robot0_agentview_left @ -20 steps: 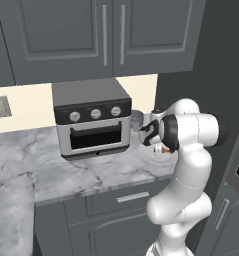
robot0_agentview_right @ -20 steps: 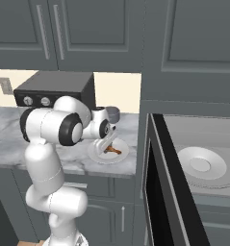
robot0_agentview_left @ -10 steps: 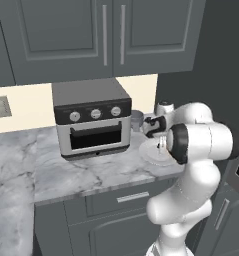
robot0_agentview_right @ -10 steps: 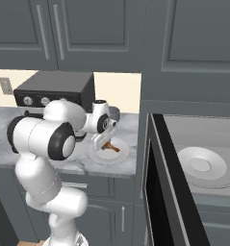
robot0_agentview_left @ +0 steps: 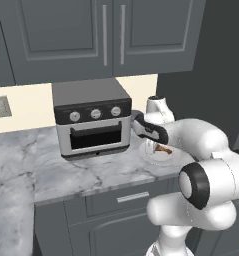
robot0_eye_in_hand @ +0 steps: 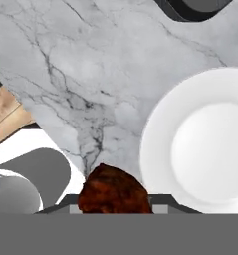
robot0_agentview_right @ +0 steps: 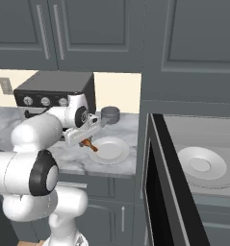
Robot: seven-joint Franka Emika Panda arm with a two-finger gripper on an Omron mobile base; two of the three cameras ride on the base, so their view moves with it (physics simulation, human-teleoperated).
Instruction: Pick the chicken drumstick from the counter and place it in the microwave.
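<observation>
Hand view has the gripper (robot0_eye_in_hand: 114,206) clamped on the chicken drumstick (robot0_eye_in_hand: 114,191), its thick end showing between the fingertips, lifted clear of the counter (robot0_eye_in_hand: 75,74) beside the white plate (robot0_eye_in_hand: 200,144). Held aloft this way, it looks ready to carry. Right base view shows the microwave (robot0_agentview_right: 198,168) open past the counter's right edge.

Toaster oven (robot0_agentview_left: 92,116) on counter (robot0_agentview_left: 51,172); plate (robot0_agentview_right: 109,149) right; microwave (robot0_agentview_right: 198,163) farther right.

Chicken drumstick (robot0_eye_in_hand: 114,191) half behind grey band; fingertips visible either side.
</observation>
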